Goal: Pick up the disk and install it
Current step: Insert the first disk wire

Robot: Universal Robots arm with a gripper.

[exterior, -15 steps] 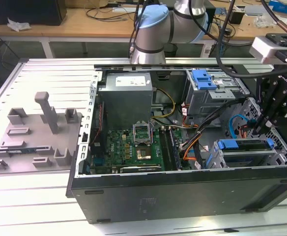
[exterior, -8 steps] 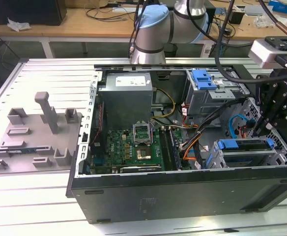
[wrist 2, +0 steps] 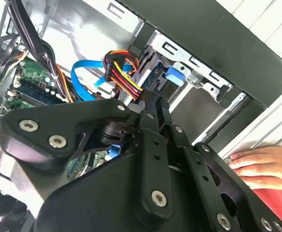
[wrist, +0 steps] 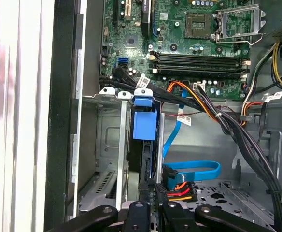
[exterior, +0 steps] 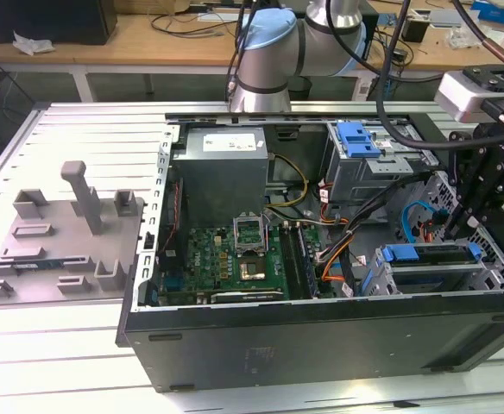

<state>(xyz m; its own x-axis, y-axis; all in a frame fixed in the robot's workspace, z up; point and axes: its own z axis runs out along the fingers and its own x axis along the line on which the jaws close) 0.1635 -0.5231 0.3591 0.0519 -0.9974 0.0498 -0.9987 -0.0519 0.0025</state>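
The disk [exterior: 429, 254] sits on edge in the lower drive bay at the exterior view's right end of the open computer case [exterior: 321, 336]. Its blue carrier frame runs along the top. In the first wrist view the disk [wrist: 145, 124] stands in the metal bay, with its blue tab towards the motherboard. A blue data cable and a coloured power plug [wrist: 179, 186] lie beside its near end. My black gripper [exterior: 455, 226] reaches down onto that end. In both wrist views the gripper [wrist: 153, 209] [wrist 2: 155, 104] has its fingers drawn close on the disk's edge.
A grey power supply [exterior: 222, 168] and the green motherboard [exterior: 235, 254] fill the case's left half. An upper drive cage with a blue bracket [exterior: 360, 138] stands at the back. Cable bundles [exterior: 338, 250] cross beside the bay. A grey fixture [exterior: 62, 233] stands on the table. A person's hand [wrist 2: 261, 164] rests beside the case.
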